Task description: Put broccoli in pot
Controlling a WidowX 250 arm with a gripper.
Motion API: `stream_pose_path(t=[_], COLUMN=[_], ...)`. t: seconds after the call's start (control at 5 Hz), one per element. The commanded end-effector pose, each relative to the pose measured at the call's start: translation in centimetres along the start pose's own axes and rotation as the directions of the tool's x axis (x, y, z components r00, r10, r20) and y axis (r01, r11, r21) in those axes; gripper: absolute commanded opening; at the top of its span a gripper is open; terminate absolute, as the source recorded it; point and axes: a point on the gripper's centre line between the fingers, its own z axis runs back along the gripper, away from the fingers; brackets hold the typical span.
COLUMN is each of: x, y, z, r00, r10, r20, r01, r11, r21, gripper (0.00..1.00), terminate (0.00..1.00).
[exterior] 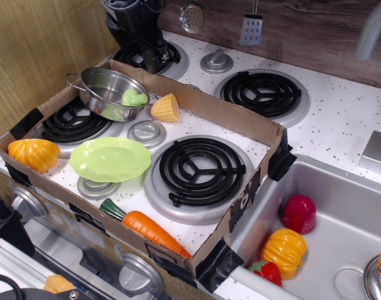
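The shiny steel pot (pixel 97 80) sits tilted on the back-left burner inside the cardboard box. The pale-green broccoli (pixel 134 97) lies inside the pot, against its right side. My black gripper (pixel 157 60) hangs behind the box's back wall, over the far-left burner, up and to the right of the pot. It holds nothing, and its fingers look parted, though they are dark against the dark burner.
A yellow corn piece (pixel 165 108) lies just right of the pot. A light-green plate (pixel 110 159), an orange pumpkin (pixel 34 154) and a carrot (pixel 149 228) lie in the cardboard box (pixel 209 103). The sink (pixel 346 187) at right holds toy vegetables.
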Motion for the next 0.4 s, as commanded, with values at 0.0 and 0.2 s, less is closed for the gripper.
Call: stream_pose_path(t=[0.0,0.2], x=[1.79,1.79], y=[0.45,0.45], z=[2.06,2.06], r00=[0.998,0.998], r10=[0.002,0.002], r20=[0.055,0.055], r01=[-0.004,-0.004], r11=[0.999,0.999], r21=[0.043,0.043], gripper=[1.00,1.00], terminate=[0.00,1.00])
